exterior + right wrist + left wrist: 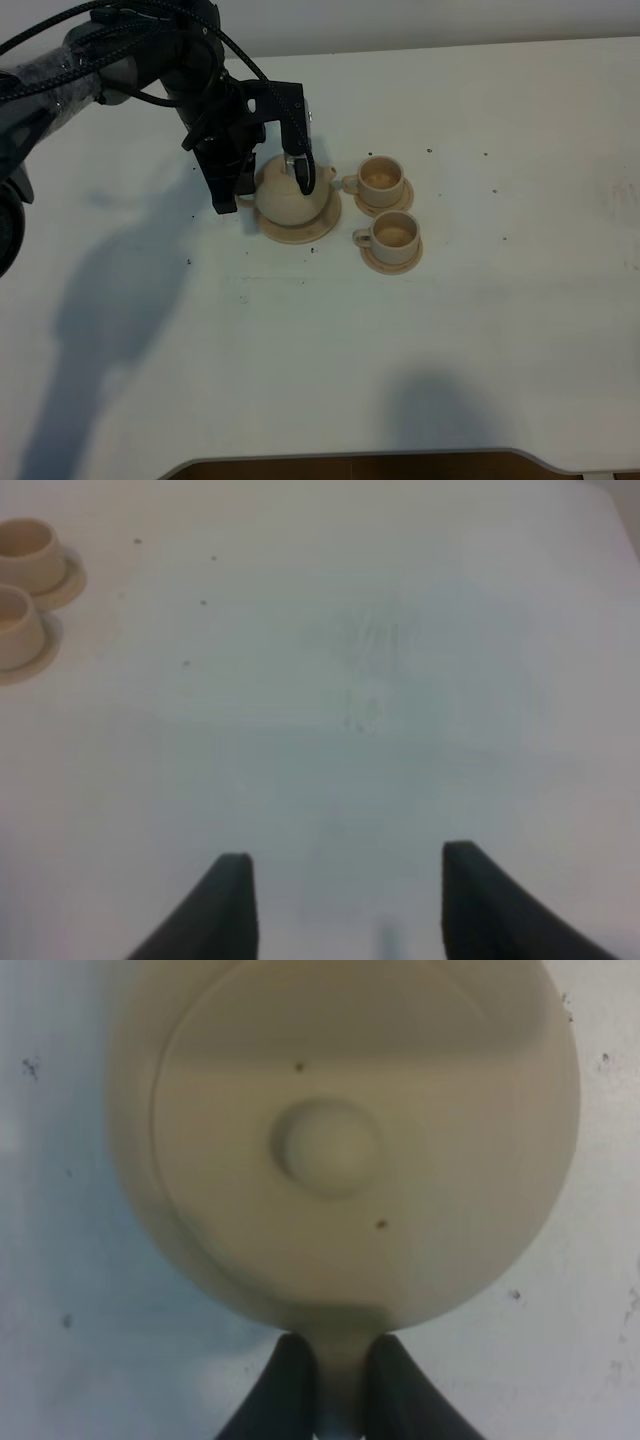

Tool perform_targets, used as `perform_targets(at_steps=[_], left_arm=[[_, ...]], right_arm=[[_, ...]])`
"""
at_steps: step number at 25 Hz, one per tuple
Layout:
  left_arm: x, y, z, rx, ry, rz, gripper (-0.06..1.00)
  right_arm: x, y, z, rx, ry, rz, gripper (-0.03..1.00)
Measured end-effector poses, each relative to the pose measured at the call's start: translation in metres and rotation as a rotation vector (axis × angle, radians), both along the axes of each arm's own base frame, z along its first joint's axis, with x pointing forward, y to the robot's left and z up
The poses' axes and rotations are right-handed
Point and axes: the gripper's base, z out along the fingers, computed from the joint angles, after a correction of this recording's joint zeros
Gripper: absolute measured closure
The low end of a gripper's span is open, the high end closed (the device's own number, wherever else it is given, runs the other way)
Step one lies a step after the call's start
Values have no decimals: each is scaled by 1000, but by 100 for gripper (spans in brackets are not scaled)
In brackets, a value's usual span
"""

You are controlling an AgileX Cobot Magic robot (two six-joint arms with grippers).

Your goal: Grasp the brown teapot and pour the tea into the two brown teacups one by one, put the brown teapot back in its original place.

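Note:
The brown teapot (pixel 293 196) stands on its large saucer (pixel 300 231) left of the middle of the table. My left gripper (pixel 240 196) is at the pot's left side. In the left wrist view its two dark fingers (pixel 285 1390) are shut on the pot's loop handle (pixel 340 1355), below the knobbed lid (pixel 325 1147). The two brown teacups (pixel 381 177) (pixel 394 234) sit on small saucers right of the pot. They also show in the right wrist view (pixel 25 550) (pixel 15 625). My right gripper (pixel 345 900) is open and empty over bare table. I cannot make out any tea.
The white table (pixel 480 330) carries small dark specks (pixel 429 152). Its front edge has a cut-out at the bottom of the exterior view (pixel 350 462). The left arm (pixel 120 70) and its cables reach in from the upper left.

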Motion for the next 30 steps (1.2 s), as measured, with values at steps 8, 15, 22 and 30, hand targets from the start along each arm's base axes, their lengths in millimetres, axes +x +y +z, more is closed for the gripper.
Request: perform_targets(at_steps=[8, 15, 22, 30], left_arm=[[-2, 1, 16, -16, -33, -3, 83], [-7, -3, 30, -76, -39, -37, 83], [-19, -29, 31, -60, -46, -154, 83], [-31, -62, 32, 62, -162, -276, 83]], right_arm=[[0, 0, 0, 0, 0, 0, 53], [0, 0, 0, 0, 0, 0, 53], [0, 0, 0, 0, 0, 0, 53], [0, 0, 0, 0, 0, 0, 53]])
